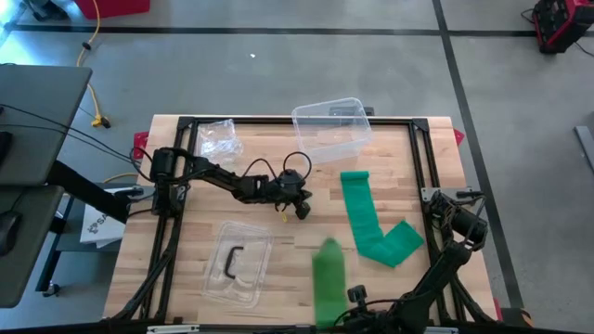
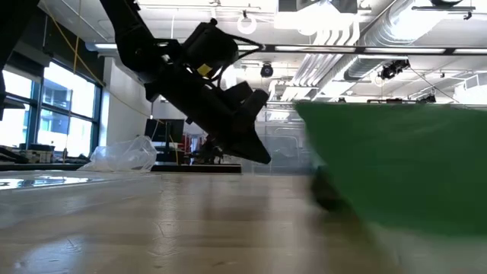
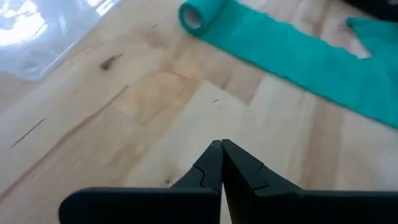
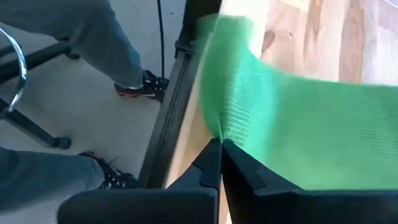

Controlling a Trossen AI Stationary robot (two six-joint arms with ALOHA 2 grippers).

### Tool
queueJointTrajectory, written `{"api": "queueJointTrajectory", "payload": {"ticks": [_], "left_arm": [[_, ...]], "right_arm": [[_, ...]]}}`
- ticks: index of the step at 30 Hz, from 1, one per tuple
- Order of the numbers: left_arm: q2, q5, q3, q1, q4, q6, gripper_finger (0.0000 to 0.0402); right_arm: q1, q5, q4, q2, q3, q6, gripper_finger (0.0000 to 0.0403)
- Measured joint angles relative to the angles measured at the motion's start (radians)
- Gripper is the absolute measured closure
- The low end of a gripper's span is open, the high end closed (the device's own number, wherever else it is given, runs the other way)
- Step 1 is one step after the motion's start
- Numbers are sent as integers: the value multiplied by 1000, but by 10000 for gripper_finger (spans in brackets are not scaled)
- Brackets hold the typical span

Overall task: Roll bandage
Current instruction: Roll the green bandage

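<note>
Left gripper (image 1: 299, 210) closed on nothing above table centre; right gripper (image 4: 221, 144) clamped on green bandage (image 1: 369, 218) at the near edge.
Held bandage end blurred; a second bandage, partly rolled, lying right of centre. Left to right: crumpled bag (image 1: 218, 137), flat tray (image 1: 238, 262) holding one dark clip (image 1: 233, 261), one tub (image 1: 332, 128), contents indiscernible.

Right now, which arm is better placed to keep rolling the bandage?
Probably the right: its hand is shut on the green bandage's loose end at the near table edge. The left hand, shut and empty, hovers beside the strip.
</note>
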Motion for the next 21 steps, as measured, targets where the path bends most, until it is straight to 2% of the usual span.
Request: {"api": "queueJointTrajectory", "payload": {"ticks": [11, 18, 21], "left_arm": [[-76, -10, 2, -81, 2, 160, 401], [-168, -40, 2, -175, 0, 214, 401], [-229, -84, 2, -230, 0, 261, 401]], "right_arm": [[-36, 15, -108, -4, -1, -16, 403], [-62, 172, -279, -112, -2, -10, 403], [-82, 229, -307, -187, -2, -46, 403]]}}
